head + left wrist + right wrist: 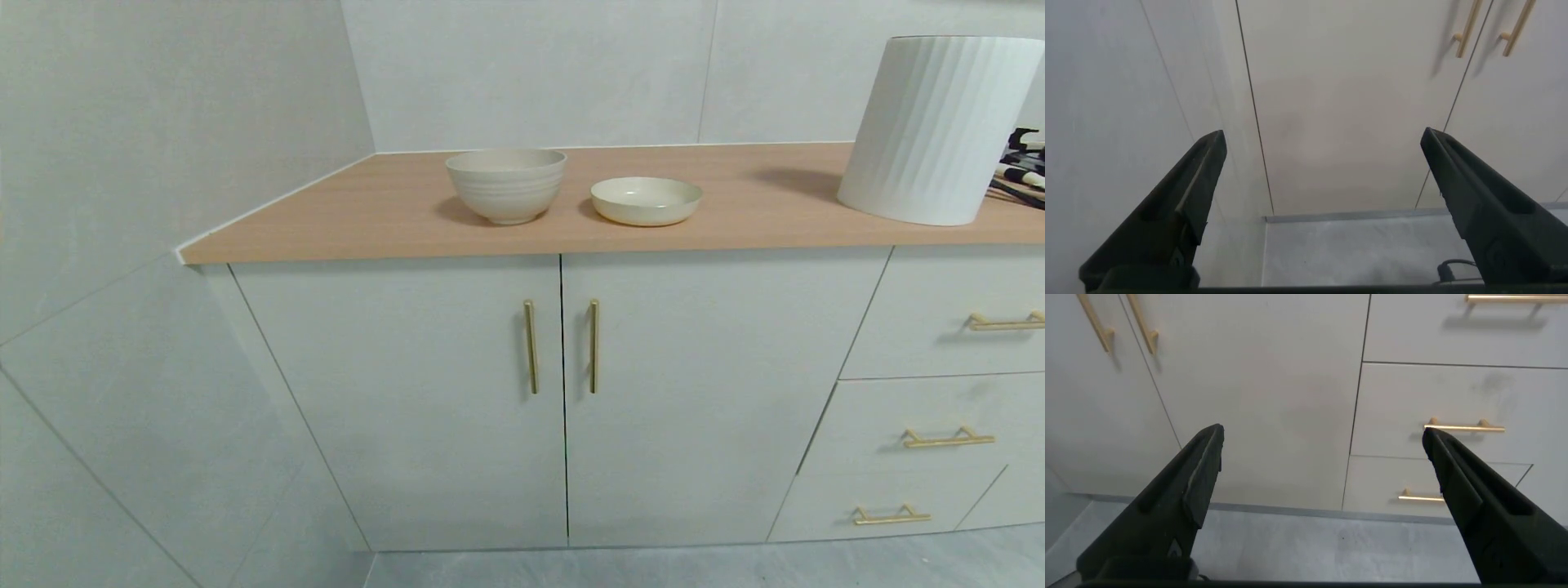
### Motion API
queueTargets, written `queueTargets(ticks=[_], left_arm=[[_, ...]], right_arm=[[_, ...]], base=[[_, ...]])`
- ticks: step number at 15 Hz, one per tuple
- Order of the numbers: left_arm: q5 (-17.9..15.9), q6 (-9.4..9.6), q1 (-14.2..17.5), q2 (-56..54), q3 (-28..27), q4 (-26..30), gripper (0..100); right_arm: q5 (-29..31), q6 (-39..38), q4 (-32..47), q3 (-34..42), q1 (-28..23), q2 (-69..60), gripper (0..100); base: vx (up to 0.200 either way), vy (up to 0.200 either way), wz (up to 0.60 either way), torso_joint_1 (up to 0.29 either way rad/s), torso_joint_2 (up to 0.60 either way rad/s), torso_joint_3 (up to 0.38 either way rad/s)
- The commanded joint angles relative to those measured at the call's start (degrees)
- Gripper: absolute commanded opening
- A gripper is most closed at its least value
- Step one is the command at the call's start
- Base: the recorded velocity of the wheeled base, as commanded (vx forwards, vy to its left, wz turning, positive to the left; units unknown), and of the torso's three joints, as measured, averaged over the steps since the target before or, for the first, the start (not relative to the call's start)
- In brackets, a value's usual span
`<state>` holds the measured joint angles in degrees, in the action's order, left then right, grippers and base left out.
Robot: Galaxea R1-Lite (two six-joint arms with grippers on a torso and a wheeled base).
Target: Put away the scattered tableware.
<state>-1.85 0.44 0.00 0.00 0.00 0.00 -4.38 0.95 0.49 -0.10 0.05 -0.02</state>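
Bowl (506,184) & shallow dish (646,200) side by side, not touching, on countertop (735,224), above shut double doors (457,392). Probably the storage spot, so doors need opening first. L gripper (1323,139) & R gripper (1321,434) held low facing cabinet fronts, jaws wide apart, empty.

We're in a home kitchen here: a long wood-grain countertop (735,220) tops pale cabinet doors (408,392) with slim brass bar handles (531,347), matching drawers (922,425) stack alongside, pale tiled walls (531,73) rise behind, and a ribbed beige bowl (506,184) sits beside a shallow cream dish (646,200) up top.
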Motion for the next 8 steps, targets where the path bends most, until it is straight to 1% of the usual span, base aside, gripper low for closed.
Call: queueTargets(ticks=[1, 8], left_arm=[[0.0, 0.00, 0.0, 0.0, 0.0, 0.0, 100], [0.0, 0.00, 0.0, 0.0, 0.0, 0.0, 100]], right_arm=[[0.0, 0.0, 0.0, 0.0, 0.0, 0.0, 100], [-0.2, 0.9, 0.0, 0.0, 0.0, 0.0, 100]], base=[[0.000, 0.000, 0.00, 0.000, 0.00, 0.000], [0.000, 0.000, 0.00, 0.000, 0.00, 0.000]])
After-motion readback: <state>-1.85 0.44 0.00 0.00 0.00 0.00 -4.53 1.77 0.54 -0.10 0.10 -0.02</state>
